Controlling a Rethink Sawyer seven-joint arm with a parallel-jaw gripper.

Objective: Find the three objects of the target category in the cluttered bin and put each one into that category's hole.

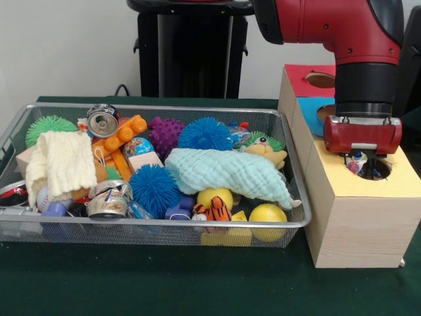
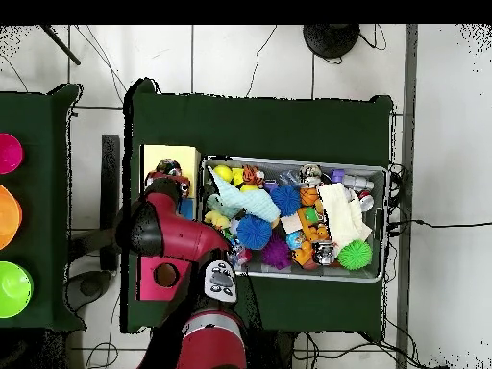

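So right at the yellow-topped box's hole there's a polka-dot wrapper sitting in the opening, with the gripper poked down at it, and honestly I can't tell if it's clamped on the wrapper or already let go. Looks like the drop-off step to me. Next it probably needs to lift clear and head back over the cluttered bin beside the box to dig out another wrapper; I can't pick one out in there.

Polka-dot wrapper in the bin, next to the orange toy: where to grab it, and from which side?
Grip the wrapper by its crumpled top, coming straight down from above. The top is bare, while the orange toy and the purple spiky ball crowd its two sides. Closing across its near-far line probably leaves the most room.
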